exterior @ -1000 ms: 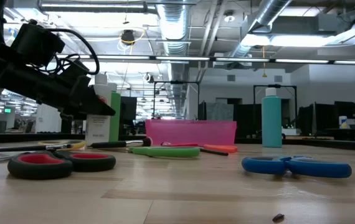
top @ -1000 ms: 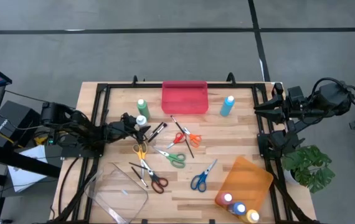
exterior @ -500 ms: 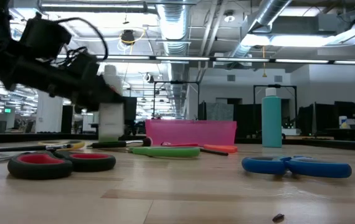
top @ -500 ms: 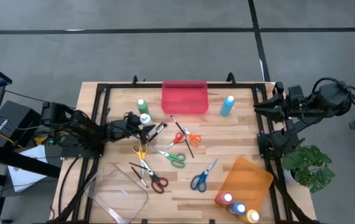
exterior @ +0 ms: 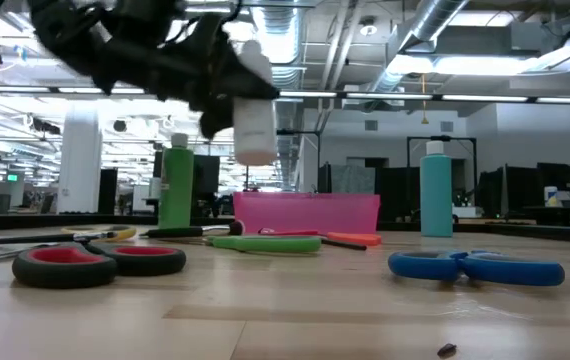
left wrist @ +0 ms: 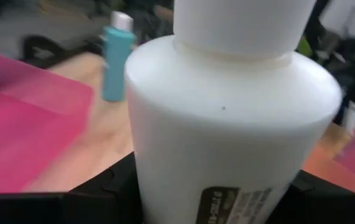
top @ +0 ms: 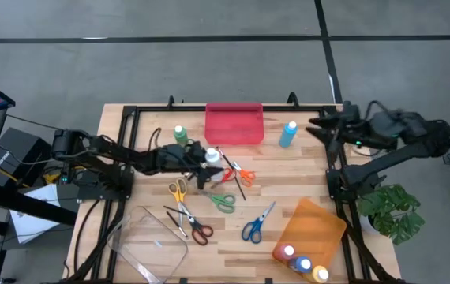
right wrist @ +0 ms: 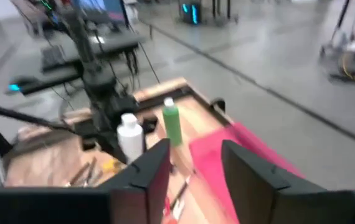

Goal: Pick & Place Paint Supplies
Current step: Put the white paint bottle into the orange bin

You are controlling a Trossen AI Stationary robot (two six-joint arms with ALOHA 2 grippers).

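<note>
— Where is the left gripper?

— Out over the middle of the bench, jaws closed on the white paint bottle, above the scissors.

— And the right gripper?

— At the bench's right edge near the far corner, just beside the blue bottle. The green bottle stands left of the red tray.

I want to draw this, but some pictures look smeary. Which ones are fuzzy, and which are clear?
Left wrist view: the white bottle fills the picture, soft-edged, everything behind it smeared. Right wrist view: fuzzy all over. Low view: the left gripper is blurred, while the blue scissors look sharp. High view: clear, apart from the slightly smeared right gripper.
</note>
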